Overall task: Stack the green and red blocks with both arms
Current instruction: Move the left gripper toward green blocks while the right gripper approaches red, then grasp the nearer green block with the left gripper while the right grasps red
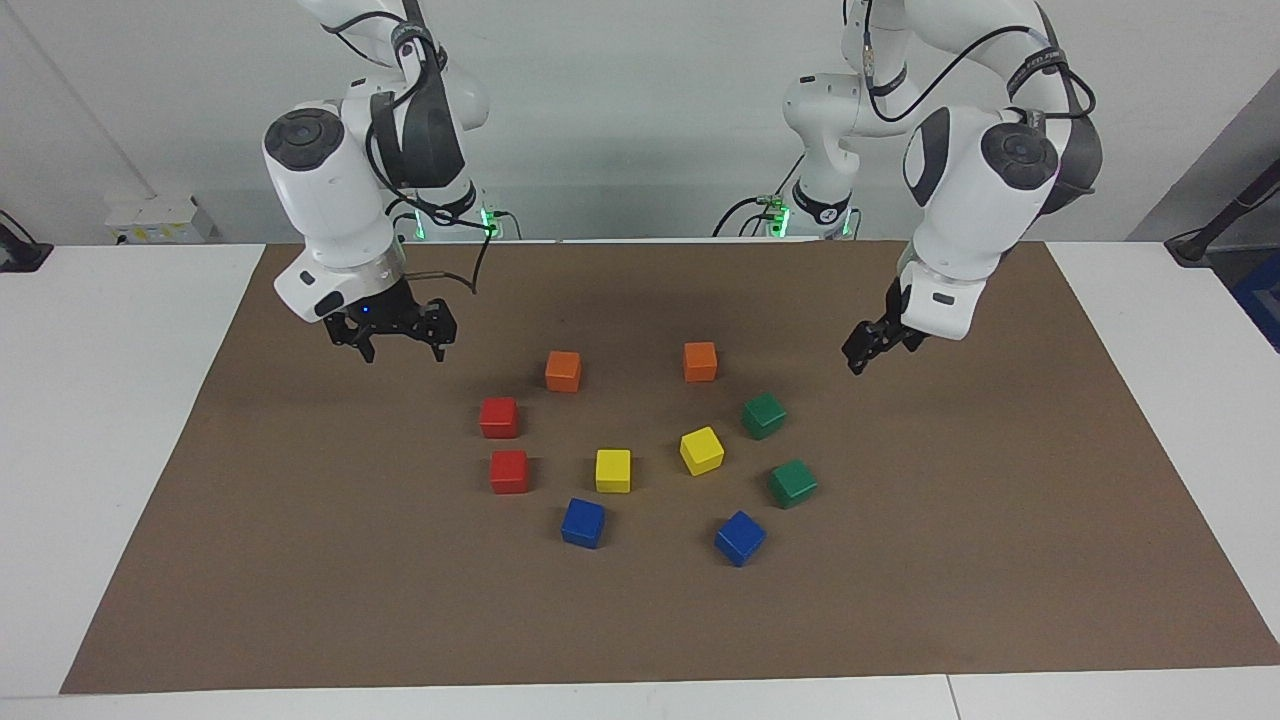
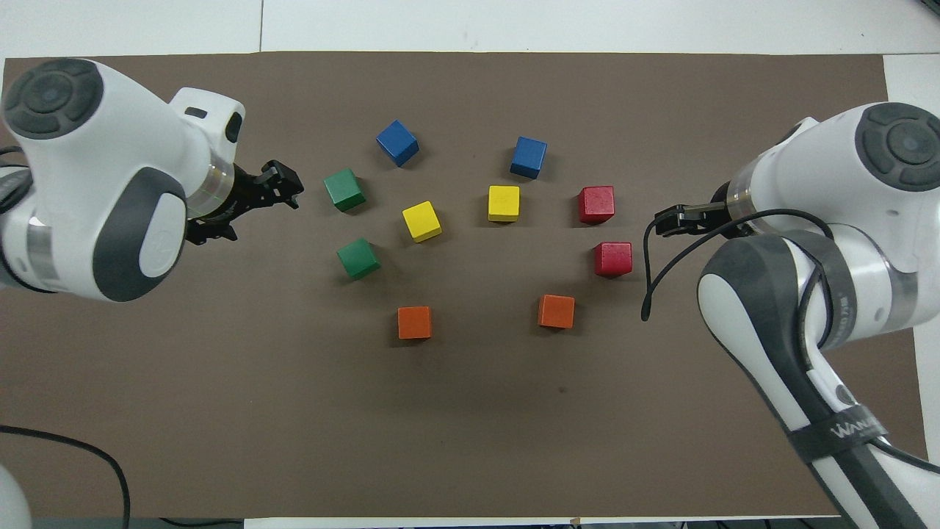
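Observation:
Two dark green blocks (image 1: 763, 415) (image 1: 792, 483) lie on the brown mat toward the left arm's end; in the overhead view they are one (image 2: 344, 189) and the other (image 2: 358, 258). Two red blocks (image 1: 499, 417) (image 1: 509, 471) lie toward the right arm's end, also in the overhead view (image 2: 595, 203) (image 2: 613, 258). All four stand apart, none stacked. My left gripper (image 1: 862, 355) (image 2: 250, 209) hangs open and empty over the mat beside the green blocks. My right gripper (image 1: 403, 350) (image 2: 672, 220) hangs open and empty over the mat beside the red blocks.
Two orange cubes (image 1: 563, 371) (image 1: 700, 361) lie nearest the robots. Two yellow cubes (image 1: 613, 470) (image 1: 701, 450) sit in the middle of the ring. Two blue cubes (image 1: 583, 522) (image 1: 740, 537) lie farthest. The brown mat (image 1: 300, 560) covers a white table.

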Controlling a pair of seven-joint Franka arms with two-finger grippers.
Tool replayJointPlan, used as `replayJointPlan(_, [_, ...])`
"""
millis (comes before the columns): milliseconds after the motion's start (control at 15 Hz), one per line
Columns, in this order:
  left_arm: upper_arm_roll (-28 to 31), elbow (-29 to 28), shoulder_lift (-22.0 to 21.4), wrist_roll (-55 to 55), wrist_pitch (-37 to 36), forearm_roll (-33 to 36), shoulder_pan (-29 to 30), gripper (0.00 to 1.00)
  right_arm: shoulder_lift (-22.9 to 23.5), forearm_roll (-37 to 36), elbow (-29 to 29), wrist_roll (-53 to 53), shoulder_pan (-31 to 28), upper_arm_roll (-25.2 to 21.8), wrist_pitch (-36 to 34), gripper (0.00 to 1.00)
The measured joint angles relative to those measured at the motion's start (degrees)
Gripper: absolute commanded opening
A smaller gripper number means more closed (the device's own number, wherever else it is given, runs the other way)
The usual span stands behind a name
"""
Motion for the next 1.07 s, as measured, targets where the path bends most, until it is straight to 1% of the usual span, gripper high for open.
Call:
replayJointPlan(201, [-0.03,-1.16,2.54,-4.29,4.40,0.00,-2.84,1.00,2.96,0.03,0.02,0.40,1.05,0.02,2.09,1.00])
replayJointPlan(401, [-0.01,-4.55,3.46,-7.17,9.29,0.00,-4.36,1.00,5.19,0.35,0.36,0.71,1.98,0.03,3.37,1.00])
replayJointPlan(735, [0.04,-5.74,6.42,-11.86,11.96,0.23,-7.40,1.00,8.72,1.36,0.49,4.83,5.08,0.06,8.43,1.00])
replayJointPlan(936, [0.17,-6.22,6.62,-11.43,12.16,1.79,-7.42,1.00,10.03,1.36,0.60,5.77,5.82,0.06,9.36,1.00])
replayJointPlan(1070, [0.18,-6.68,6.62,-9.29,12.45,2.35,-7.42,1.00,10.45,1.37,0.59,5.77,5.82,0.04,9.66,1.00])
